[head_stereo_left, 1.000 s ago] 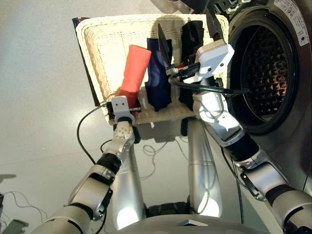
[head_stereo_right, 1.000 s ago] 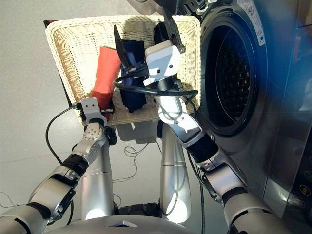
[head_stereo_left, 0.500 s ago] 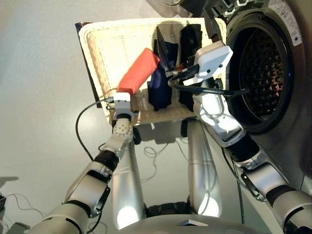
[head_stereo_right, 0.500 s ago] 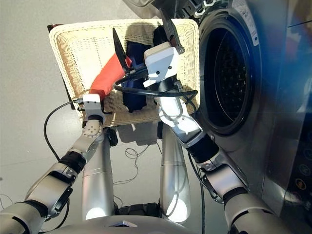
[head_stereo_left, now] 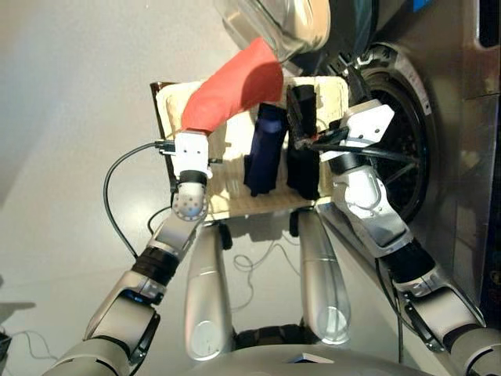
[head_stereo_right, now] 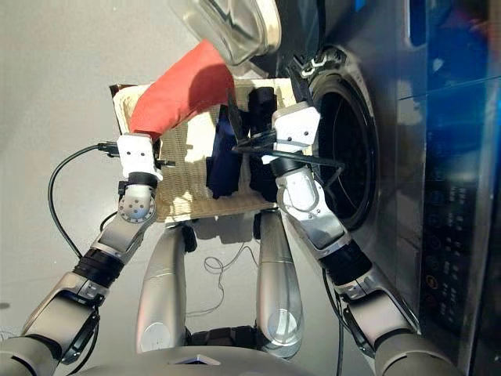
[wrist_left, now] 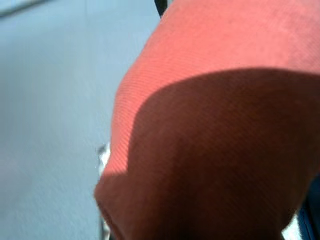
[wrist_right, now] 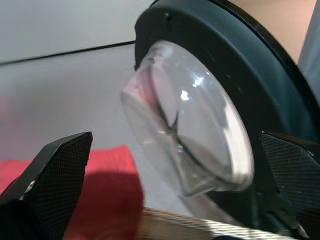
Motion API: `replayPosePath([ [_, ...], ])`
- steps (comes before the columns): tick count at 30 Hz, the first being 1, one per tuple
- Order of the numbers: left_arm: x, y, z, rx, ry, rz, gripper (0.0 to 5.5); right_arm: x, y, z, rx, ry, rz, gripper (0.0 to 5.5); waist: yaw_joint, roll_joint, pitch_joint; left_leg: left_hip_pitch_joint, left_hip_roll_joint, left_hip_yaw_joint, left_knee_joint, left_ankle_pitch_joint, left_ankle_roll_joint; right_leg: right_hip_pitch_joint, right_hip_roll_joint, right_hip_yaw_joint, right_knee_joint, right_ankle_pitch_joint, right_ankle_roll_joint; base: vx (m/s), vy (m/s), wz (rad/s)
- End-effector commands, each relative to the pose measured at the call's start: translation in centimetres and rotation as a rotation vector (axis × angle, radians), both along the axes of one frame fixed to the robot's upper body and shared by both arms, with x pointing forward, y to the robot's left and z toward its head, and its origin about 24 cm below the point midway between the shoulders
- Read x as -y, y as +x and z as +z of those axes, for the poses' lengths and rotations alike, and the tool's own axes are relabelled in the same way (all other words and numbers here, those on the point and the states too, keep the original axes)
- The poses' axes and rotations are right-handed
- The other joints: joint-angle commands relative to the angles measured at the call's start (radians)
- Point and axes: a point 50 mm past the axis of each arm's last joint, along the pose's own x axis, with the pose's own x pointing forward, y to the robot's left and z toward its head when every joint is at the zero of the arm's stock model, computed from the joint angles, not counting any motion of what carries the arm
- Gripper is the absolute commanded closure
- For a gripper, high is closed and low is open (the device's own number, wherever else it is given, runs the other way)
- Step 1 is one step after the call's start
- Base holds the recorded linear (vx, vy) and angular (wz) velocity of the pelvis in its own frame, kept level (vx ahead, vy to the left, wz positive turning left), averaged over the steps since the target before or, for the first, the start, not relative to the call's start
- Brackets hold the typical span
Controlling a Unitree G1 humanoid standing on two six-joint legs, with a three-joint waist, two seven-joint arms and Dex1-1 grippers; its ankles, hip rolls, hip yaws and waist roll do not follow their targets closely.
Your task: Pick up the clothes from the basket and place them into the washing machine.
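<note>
Left eye view: left gripper (head_stereo_left: 192,141) clamped on coral-red garment (head_stereo_left: 235,86), lifted above basket (head_stereo_left: 225,205); navy garment (head_stereo_left: 263,153), black garment (head_stereo_left: 304,149) inside. Right wrist view: right gripper (wrist_right: 165,185) fingers apart, empty, door (wrist_right: 200,135) at 1 o'clock. Next: swing toward drum (head_stereo_right: 344,157), 3 o'clock.

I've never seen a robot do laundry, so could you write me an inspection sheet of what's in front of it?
Surface: grey floor, loose cables on it.
Job's things: red cloth lifted over basket; navy cloth and black cloth lie in it; washer door open.
Clutter: loose cables on floor.
Grippers: left gripper holds red cloth; right gripper open, empty, over basket.
Cables: black cables at both wrists.
Surroundings: nothing seen.
</note>
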Motion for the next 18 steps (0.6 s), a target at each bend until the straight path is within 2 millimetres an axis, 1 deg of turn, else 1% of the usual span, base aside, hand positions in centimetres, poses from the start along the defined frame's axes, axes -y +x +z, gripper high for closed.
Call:
replayPosePath([
  [1,0.3,-2.1,2.8,0.191,0.045,-0.074,5.5,0.3,-2.0,2.6,0.085,0.17,0.185,0.0,0.012,-0.008,-0.012,0.023,-0.063,-0.016,-0.04,-0.003,0.024,0.018,0.017,0.003,-0.06,0.017,0.033,0.0,0.0,0.0],
  [2,0.2,-2.3,2.9,0.197,0.057,-0.079,5.5,0.1,-2.0,2.6,0.06,0.189,0.224,0.0,0.015,-0.01,-0.012,0.026,-0.064,-0.016,-0.039,-0.004,0.024,0.022,0.017,0.002,-0.059,0.016,0.032,0.0,0.0,0.0],
  [4,0.1,-3.0,3.1,0.216,0.084,-0.101,5.5,-0.2,-2.2,3.0,0.052,0.188,0.299,0.0,0.021,-0.013,-0.012,0.031,-0.064,-0.017,-0.033,-0.006,0.024,0.029,0.018,0.002,-0.055,0.013,0.03,0.0,0.0,0.0],
  [5,0.1,-3.0,3.1,0.216,0.083,-0.101,5.5,-0.2,-2.2,3.0,0.052,0.188,0.299,0.0,0.021,-0.013,-0.012,0.031,-0.064,-0.017,-0.033,-0.007,0.024,0.029,0.018,0.002,-0.055,0.013,0.03,0.0,0.0,0.0],
  [6,0.1,-3.4,3.4,0.233,0.107,-0.116,5.5,-0.7,-2.3,3.6,0.052,0.19,0.36,0.0,0.026,-0.012,-0.012,0.035,-0.063,-0.018,-0.03,-0.009,0.024,0.033,0.018,0.001,-0.053,0.011,0.03,0.0,0.0,0.0],
  [8,0.2,-3.7,3.6,0.251,0.138,-0.135,5.5,-1.2,-2.4,4.1,0.054,0.183,0.406,0.0,0.03,-0.013,-0.012,0.038,-0.062,-0.017,-0.029,-0.009,0.023,0.034,0.018,0.0,-0.052,0.008,0.029,0.0,0.0,0.0],
  [11,0.5,-4.0,4.0,0.278,0.147,-0.155,5.5,-2.1,-3.1,5.1,0.084,0.173,0.501,0.0,0.034,-0.01,-0.012,0.038,-0.063,-0.018,-0.024,-0.01,0.021,0.035,0.018,-0.001,-0.047,0.005,0.027,0.0,0.0,0.0],
  [14,0.7,-4.5,4.7,0.317,0.162,-0.18,5.5,-2.9,-3.3,5.6,0.071,0.165,0.585,0.0,0.039,-0.005,-0.012,0.037,-0.063,-0.02,-0.024,-0.01,0.02,0.034,0.017,0.0,-0.046,0.004,0.027,0.0,0.0,0.0],
  [17,1.2,-4.8,5.2,0.349,0.173,-0.205,5.5,-3.6,-3.2,5.4,0.009,0.206,0.671,0.0,0.042,-0.002,-0.012,0.035,-0.062,-0.02,-0.023,-0.009,0.02,0.034,0.016,0.002,-0.049,0.005,0.025,0.0,0.0,0.0],
  [18,1.1,-4.8,5.3,0.351,0.173,-0.205,5.5,-3.6,-3.2,5.4,0.011,0.206,0.672,0.0,0.041,-0.003,-0.012,0.032,-0.064,-0.021,-0.027,-0.003,0.02,0.031,0.015,0.002,-0.053,0.011,0.025,0.0,0.0,0.0],
])
